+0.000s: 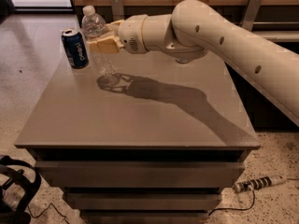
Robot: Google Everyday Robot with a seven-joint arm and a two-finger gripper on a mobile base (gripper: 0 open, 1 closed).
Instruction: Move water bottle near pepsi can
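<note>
Where the gripper (103, 43) clasps the water bottle (95, 24), the pepsi can (75, 49) stands beside.

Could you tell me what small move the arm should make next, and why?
Probably set the water bottle down and release: the gripper holds it upright by its middle, close beside the pepsi can, its base near the table.

My only camera looks down from above, near-right of my tool (103, 42), some way off; the tool clasps the water bottle (95, 26) over the counter's (140, 120) far-left corner.
</note>
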